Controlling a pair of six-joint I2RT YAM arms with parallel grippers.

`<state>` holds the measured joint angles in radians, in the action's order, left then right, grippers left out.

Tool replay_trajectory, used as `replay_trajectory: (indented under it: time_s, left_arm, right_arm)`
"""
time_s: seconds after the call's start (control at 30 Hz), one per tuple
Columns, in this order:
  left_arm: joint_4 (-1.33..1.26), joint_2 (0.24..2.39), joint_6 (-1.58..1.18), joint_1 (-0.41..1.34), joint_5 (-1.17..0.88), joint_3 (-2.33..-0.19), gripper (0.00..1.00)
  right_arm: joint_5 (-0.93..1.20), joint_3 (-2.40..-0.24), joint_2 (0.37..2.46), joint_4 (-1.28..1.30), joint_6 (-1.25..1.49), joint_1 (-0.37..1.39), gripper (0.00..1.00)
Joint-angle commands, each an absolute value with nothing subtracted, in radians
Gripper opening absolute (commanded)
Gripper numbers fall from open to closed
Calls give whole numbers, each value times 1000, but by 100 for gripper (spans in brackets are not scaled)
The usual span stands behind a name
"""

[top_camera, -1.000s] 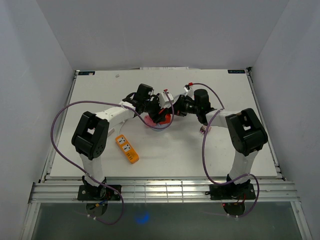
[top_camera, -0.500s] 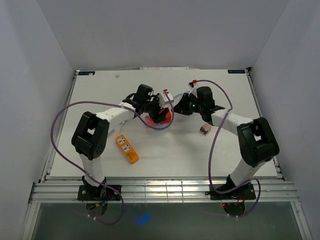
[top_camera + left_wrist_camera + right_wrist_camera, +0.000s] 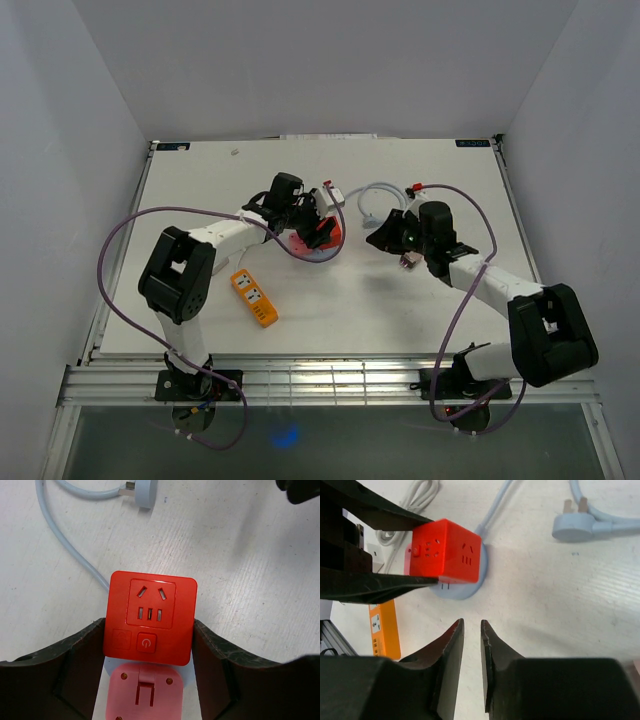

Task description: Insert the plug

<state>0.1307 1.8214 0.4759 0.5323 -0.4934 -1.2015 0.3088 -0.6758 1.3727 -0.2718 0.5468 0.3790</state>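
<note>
L gripper [image 3: 148, 630] is clamped on the red socket cube [image 3: 150, 605], one finger flat on each side, w/ the top socket face up & uncovered. The cube sits on a pale round base [image 3: 462, 587] on the table [image 3: 350, 310], around mid-table toward the far edge. R gripper [image 3: 471, 625] is empty: fingers nearly together, only a thin slit btwn them, nothing in it.

What the next move turns on: the grey plug [image 3: 572, 527] is in neither hand. It lies flat on the table, apart from the cube, on my R side of it. In the R wrist view it's ahead of my fingertips & off to the right, well clear of them. Its long axis runs along the tabletop. The prongs stick out level w/ the surface, not down toward the socket face, & the cable [image 3: 615, 525] leaves from the side, at a right angle to them. I judge it's the round base's own plug & stays put; the one to pick up is the small pinkish plug by my R gripper. R arm looks nearer; L is busy steadying the cube.

Surface is white, matte, lightly scuffed, flat. The pinkish plug sits low on it, so a pickup prob. means coming down close to the table. The cable loops just beside the grey plug. The orange power strip [image 3: 254, 297] is well apart, near the L arm. Plain walls on three sides.
</note>
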Motion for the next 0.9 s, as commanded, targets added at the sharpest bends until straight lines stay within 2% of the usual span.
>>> replay_trajectory:
  time_s: [0.0,0.03,0.07,0.1,0.13,0.2,0.33,0.43,0.63,0.87]
  left_arm:
    - [112,1746,440,535,-492,-1192,76]
    - [106,1734,434,535,-494,-1187,83]
    - [98,1729,428,535,-489,-1184,88]
    - [89,1724,420,535,-486,-1183,98]
    - [89,1721,416,535,-491,-1181,98]
    - [83,1713,405,535,-488,-1184,98]
    - [46,1683,359,535,-479,-1167,98]
    - [-1,1646,325,535,-486,-1135,98]
    - [-107,1557,216,535,-466,-1075,98]
    - [-210,1441,9,535,-296,-991,98]
  right_arm:
    - [256,-629,1296,-256,502,359,32]
    - [243,-620,1283,-244,493,354,39]
    - [192,-617,1251,-220,488,351,68]
    - [174,-617,1235,-192,485,338,78]
    - [161,-617,1206,-155,474,330,82]
    - [95,-627,1177,-109,471,316,95]
    - [-92,-669,1129,67,514,316,89]
    - [-188,-731,1166,183,534,314,89]
    - [-264,-859,1297,357,621,313,91]
    - [-311,-920,1382,437,768,304,94]
